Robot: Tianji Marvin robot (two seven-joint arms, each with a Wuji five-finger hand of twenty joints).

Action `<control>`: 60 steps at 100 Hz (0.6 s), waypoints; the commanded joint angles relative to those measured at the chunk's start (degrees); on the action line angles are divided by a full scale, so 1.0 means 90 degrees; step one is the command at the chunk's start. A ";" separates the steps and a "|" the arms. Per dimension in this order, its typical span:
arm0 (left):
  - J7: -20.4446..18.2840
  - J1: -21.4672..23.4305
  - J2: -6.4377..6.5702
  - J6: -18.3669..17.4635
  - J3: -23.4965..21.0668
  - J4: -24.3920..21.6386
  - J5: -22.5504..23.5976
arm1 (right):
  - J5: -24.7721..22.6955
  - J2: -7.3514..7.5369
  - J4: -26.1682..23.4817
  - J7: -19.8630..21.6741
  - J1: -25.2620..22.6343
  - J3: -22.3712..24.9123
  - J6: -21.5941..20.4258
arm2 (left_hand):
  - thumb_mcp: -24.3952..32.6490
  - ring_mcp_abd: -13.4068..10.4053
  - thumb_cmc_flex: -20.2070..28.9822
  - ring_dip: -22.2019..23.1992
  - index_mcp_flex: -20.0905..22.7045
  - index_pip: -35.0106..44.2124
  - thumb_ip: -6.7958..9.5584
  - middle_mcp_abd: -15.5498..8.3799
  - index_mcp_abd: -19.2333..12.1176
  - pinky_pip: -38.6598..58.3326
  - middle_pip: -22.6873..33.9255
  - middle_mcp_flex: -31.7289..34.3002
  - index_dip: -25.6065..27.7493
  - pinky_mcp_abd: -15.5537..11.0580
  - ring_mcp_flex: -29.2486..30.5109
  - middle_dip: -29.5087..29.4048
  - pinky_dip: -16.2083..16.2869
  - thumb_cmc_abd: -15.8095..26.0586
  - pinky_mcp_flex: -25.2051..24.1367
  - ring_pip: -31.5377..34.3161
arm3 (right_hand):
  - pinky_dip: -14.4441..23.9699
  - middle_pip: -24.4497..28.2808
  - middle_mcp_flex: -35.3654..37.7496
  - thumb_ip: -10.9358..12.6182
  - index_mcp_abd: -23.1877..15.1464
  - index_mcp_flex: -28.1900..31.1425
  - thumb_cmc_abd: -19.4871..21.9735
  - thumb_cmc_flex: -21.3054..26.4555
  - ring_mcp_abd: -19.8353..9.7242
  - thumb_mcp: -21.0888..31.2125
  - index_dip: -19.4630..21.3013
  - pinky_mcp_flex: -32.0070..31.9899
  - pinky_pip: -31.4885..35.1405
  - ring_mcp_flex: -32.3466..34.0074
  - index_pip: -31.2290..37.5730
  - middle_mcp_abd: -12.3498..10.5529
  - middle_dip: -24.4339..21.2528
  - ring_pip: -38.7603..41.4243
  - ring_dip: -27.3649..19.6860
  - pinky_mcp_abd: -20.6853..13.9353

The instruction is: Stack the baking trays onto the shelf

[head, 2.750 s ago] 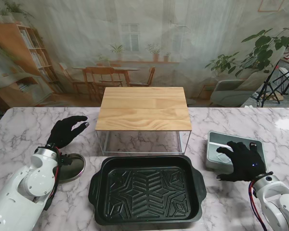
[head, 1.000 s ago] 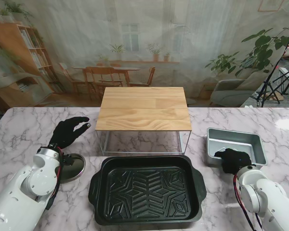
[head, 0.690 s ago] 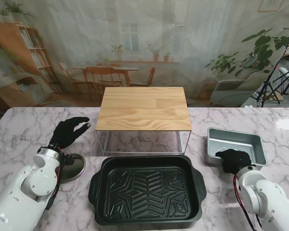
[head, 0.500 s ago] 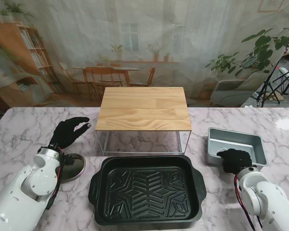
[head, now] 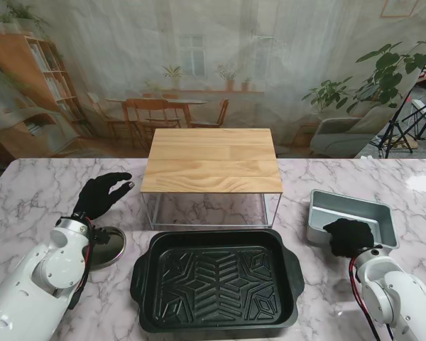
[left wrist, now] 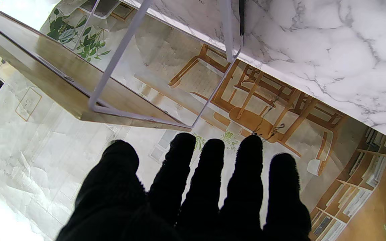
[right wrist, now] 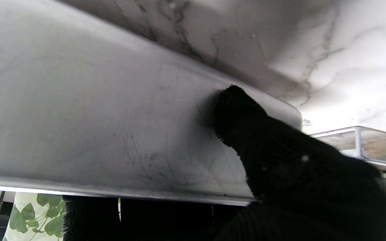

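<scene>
Silver metal is filling most of the right wrist view, where the small baking tray (right wrist: pixel 112 134) is sitting on the marble table (head: pixel 28 192), right of the wooden shelf (head: pixel 211 160). The right robot hand (head: pixel 349 236) is gripping its near rim, thumb pressing the outer wall; the other fingers are hidden behind the rim. The black baking tray (head: pixel 216 278) is lying in front of the shelf. The left robot hand (head: pixel 101 195) is hovering open, its arm partly covering a round metal lid (head: pixel 108 246).

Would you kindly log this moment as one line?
right hand: gripping silver tray near rim | left hand: open, idle | black tray: on table | shelf: bare
</scene>
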 commanded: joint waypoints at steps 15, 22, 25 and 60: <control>-0.0022 -0.0019 -0.0025 -0.0024 0.0020 0.0025 0.0004 | -0.0109 0.0003 -0.0213 -0.0333 -0.0125 0.0208 -0.0188 | -0.0153 0.0038 0.0240 0.0047 -0.0203 -0.0001 -0.0064 -0.0073 -0.0088 0.0079 0.0082 -0.0050 -0.0067 -0.0188 -0.0032 0.0054 -0.0040 0.0308 -0.0054 0.0143 | 0.0298 0.0488 0.0114 0.0609 -0.0601 0.1599 0.0800 0.1130 -0.0171 0.1466 0.0322 0.0611 0.1474 0.0489 0.1240 0.0103 0.0227 0.1881 0.0375 0.0078; -0.0016 -0.0021 -0.0026 -0.0030 0.0021 0.0030 0.0005 | -0.0087 -0.0013 -0.0229 -0.0491 -0.0164 0.0288 -0.0245 | -0.0147 0.0036 0.0248 0.0048 -0.0202 0.0001 -0.0063 -0.0064 -0.0082 0.0076 0.0079 -0.0060 -0.0067 -0.0190 -0.0030 0.0053 -0.0042 0.0317 -0.0056 0.0145 | 0.0328 0.0565 0.0130 0.0589 -0.0583 0.1656 0.0765 0.1161 -0.0203 0.1501 0.0338 0.0643 0.1567 0.0497 0.1248 0.0103 0.0273 0.2049 0.0386 0.0096; -0.0012 -0.0022 -0.0027 -0.0032 0.0021 0.0032 0.0005 | -0.0085 -0.0017 -0.0228 -0.0580 -0.0180 0.0322 -0.0276 | -0.0154 0.0036 0.0242 0.0048 -0.0204 0.0002 -0.0065 -0.0071 -0.0082 0.0076 0.0082 -0.0055 -0.0067 -0.0190 -0.0031 0.0053 -0.0042 0.0311 -0.0056 0.0144 | 0.0343 0.0600 0.0137 0.0582 -0.0574 0.1686 0.0756 0.1164 -0.0217 0.1517 0.0344 0.0653 0.1608 0.0498 0.1255 0.0085 0.0291 0.2113 0.0393 0.0100; 0.0064 -0.0030 -0.0041 -0.0054 0.0025 0.0054 -0.0001 | -0.0202 -0.0073 -0.0685 -0.1322 -0.0680 0.0925 -0.0789 | -0.0155 0.0025 0.0231 0.0051 -0.0317 -0.0045 -0.0068 -0.0076 -0.0102 0.0066 0.0095 -0.0076 -0.0093 -0.0192 -0.0046 0.0056 -0.0044 0.0329 -0.0073 0.0150 | 0.0459 0.0811 0.0223 0.0540 -0.0494 0.1821 0.0677 0.1237 -0.0253 0.1617 0.0423 0.0723 0.1867 0.0494 0.1334 0.0070 0.0358 0.2589 0.0422 0.0128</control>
